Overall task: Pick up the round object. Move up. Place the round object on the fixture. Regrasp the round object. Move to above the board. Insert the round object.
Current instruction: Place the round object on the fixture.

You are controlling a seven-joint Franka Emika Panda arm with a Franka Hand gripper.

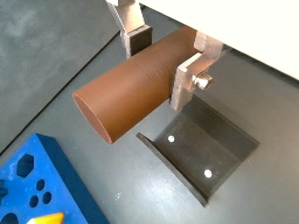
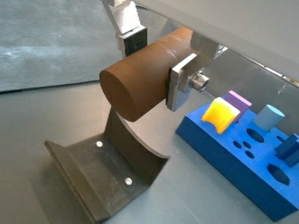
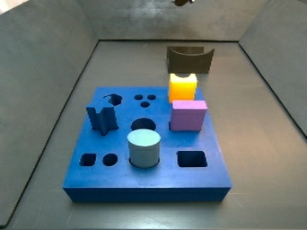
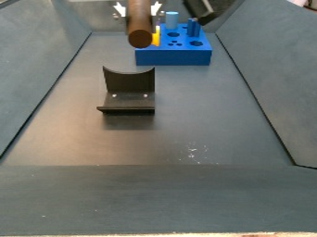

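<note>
We have the round object (image 1: 128, 87) lifted, lying horizontal, clamped in the claw (image 1: 163, 54) above the fixture (image 1: 198, 147). Pickup and rise look done. Left: seating it on the fixture, regrasp, travel to the board (image 2: 251, 157), insertion.

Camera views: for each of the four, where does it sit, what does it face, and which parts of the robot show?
Wrist view: rides behind the gripper, looking down past the fingers shut on the round object, over the fixture and the board.
Wrist view: same mount, opposite side; same fingers, round object, fixture, board.
Side view: beyond the board, facing the fixture; barely any robot shows.
Side view: opposite end, fixture nearest; gripper holds the round object above it.
Shared: fixture and board appear in all four.
</note>
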